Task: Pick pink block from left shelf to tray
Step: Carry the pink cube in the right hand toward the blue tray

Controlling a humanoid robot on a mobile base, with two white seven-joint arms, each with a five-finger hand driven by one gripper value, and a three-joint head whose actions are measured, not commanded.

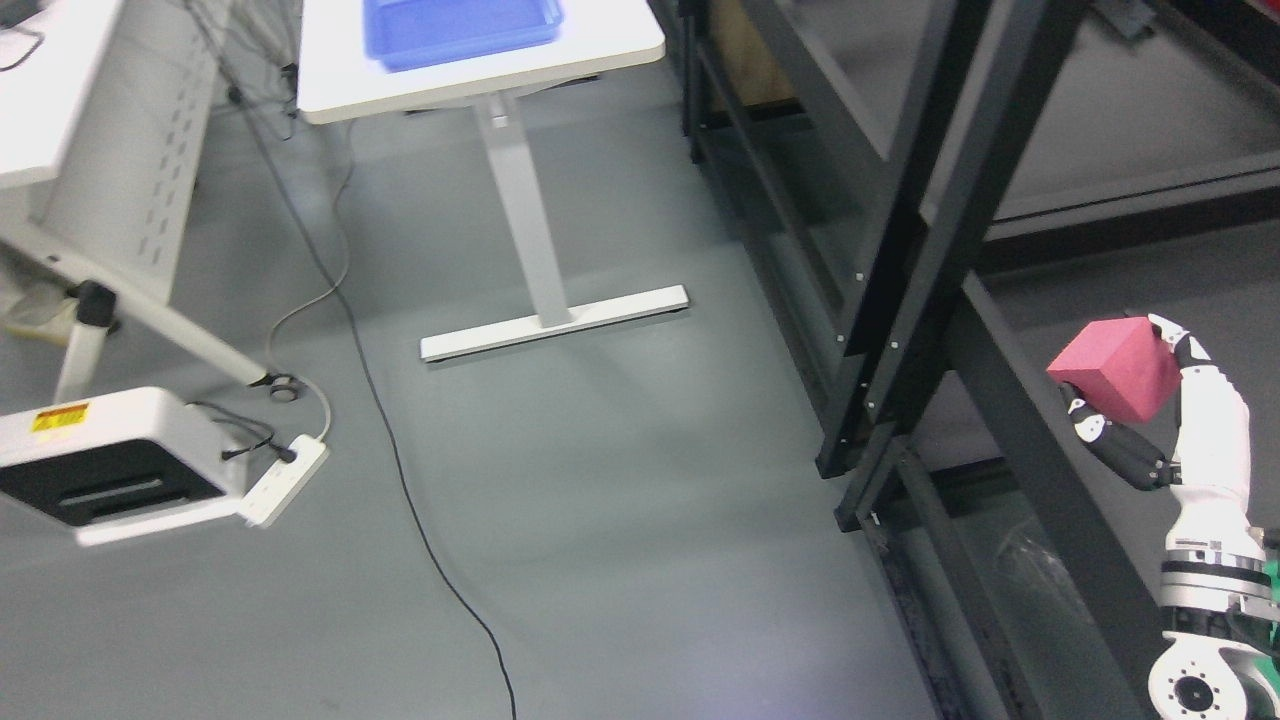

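White worktop [600, 45] on a single pedestal leg at the top centre, black cable [400, 470] trailing across the grey floor, white power strip [285, 480] at lower left beside a white and black box [110, 465], perforated white desk panel [120, 150] upper left.

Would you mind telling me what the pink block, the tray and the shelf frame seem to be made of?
The pink block, held in the right hand, looks like matte foam or soft plastic: no glare, slightly rounded edges. The tray looks like glossy blue moulded plastic, though it is blurred. The shelf frame appears to be dark painted metal, judging by its bolted, straight beams.
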